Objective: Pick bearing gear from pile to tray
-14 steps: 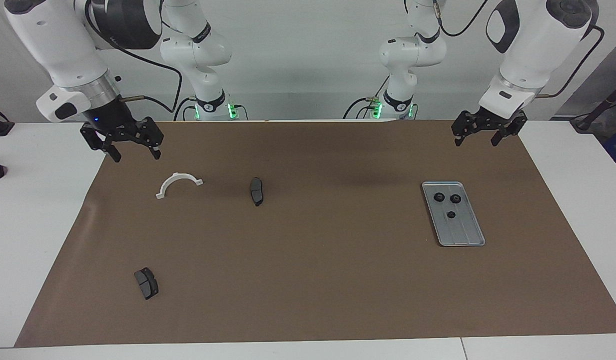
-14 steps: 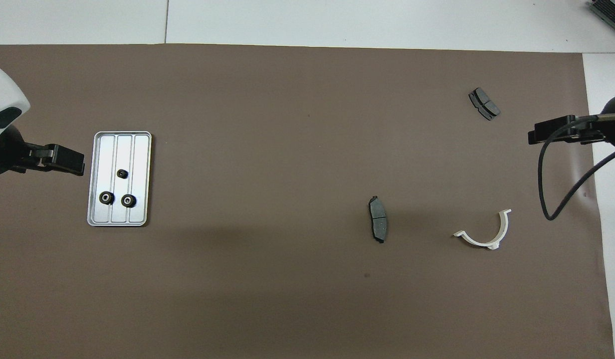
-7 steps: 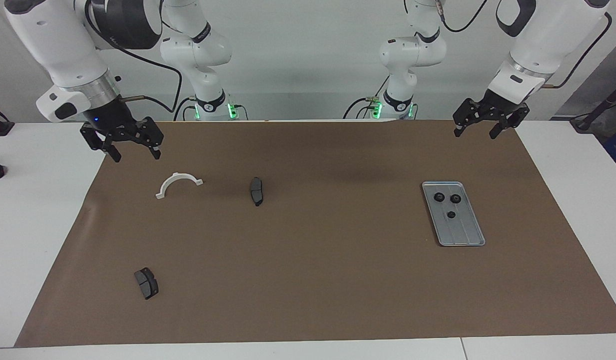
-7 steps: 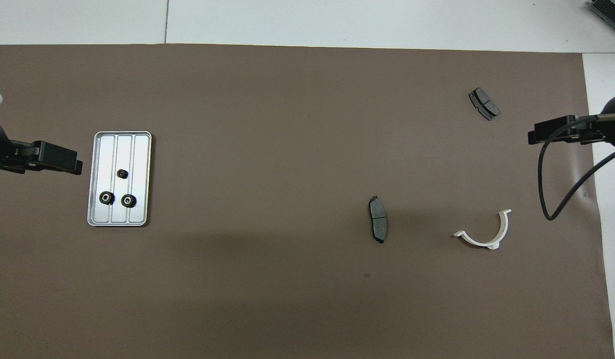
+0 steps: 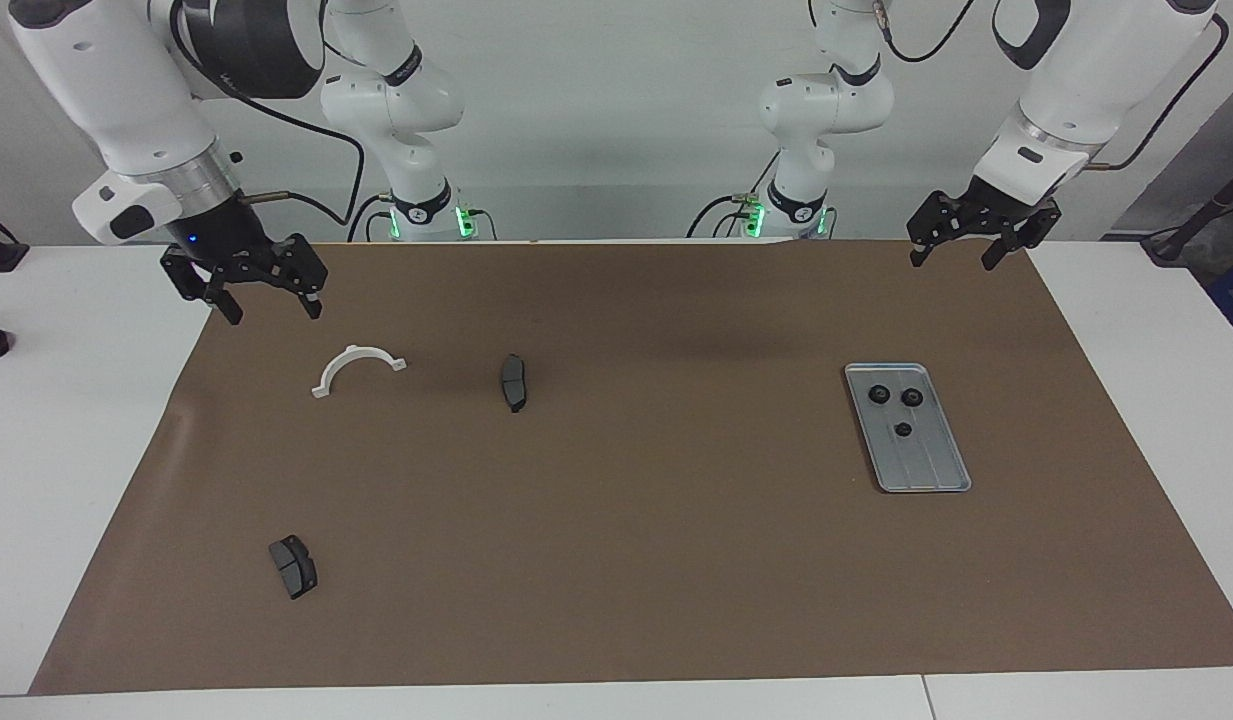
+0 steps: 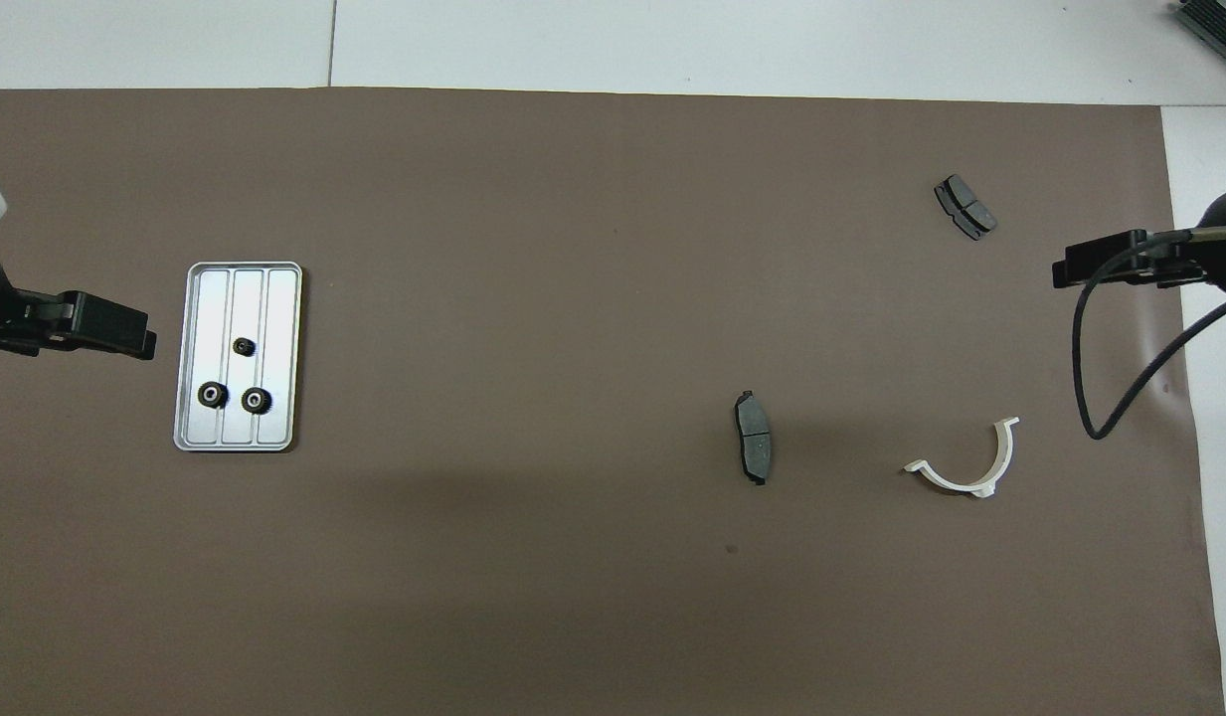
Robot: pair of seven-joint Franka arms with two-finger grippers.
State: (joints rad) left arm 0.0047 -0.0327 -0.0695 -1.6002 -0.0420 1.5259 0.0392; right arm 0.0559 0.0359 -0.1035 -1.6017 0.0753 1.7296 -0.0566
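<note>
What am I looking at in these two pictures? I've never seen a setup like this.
Two robot arms work at a table covered by a brown mat. One picture faces the robots; the other looks down from above them. The left pincer hangs open and empty near the silver tray, which holds three small black gears. The right pincer hangs open and empty near a white half-ring bracket. Two dark brake pads lie loose: one beside the bracket, one farther from the robots.

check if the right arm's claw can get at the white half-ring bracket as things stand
Probably yes: the right claw hangs open high above the mat, close to the white bracket, which lies alone with nothing around it.
</note>
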